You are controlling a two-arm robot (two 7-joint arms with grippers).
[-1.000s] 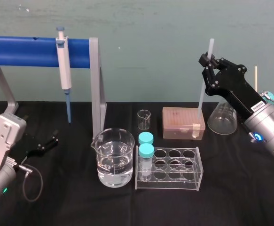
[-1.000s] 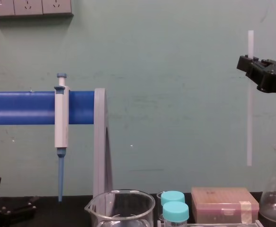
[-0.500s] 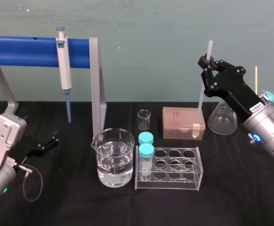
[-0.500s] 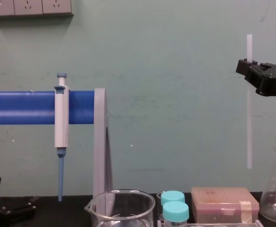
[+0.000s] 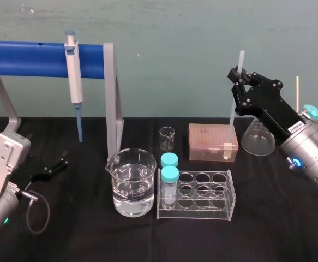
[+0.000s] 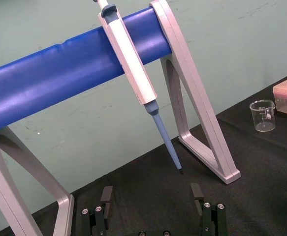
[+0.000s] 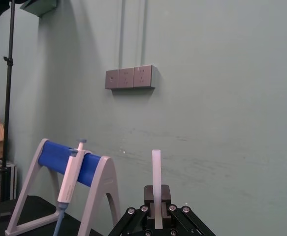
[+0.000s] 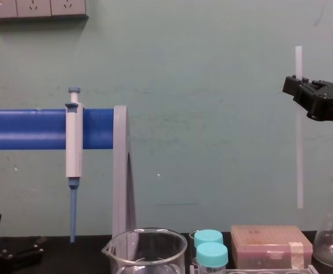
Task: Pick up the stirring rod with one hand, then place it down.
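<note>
R gripper (image 5: 236, 76) holds stirring rod (image 5: 233, 112) upright in air over pink tip box (image 5: 213, 143).
Jaws clamped on rod's upper part, short stub sticking out above; lower end hangs free above box's right side, not touching it (chest view shows the gap). L gripper (image 6: 151, 196) sits low on black table (image 5: 268, 218) well left of box, 2 jaws spread wide. Pipette (image 5: 74, 82) hangs on blue rack (image 5: 28, 60), also left of box.

My right gripper (image 5: 237, 75) raised high, clamped tight, my left gripper (image 5: 57, 166) parked low at my left, splayed wide
</note>
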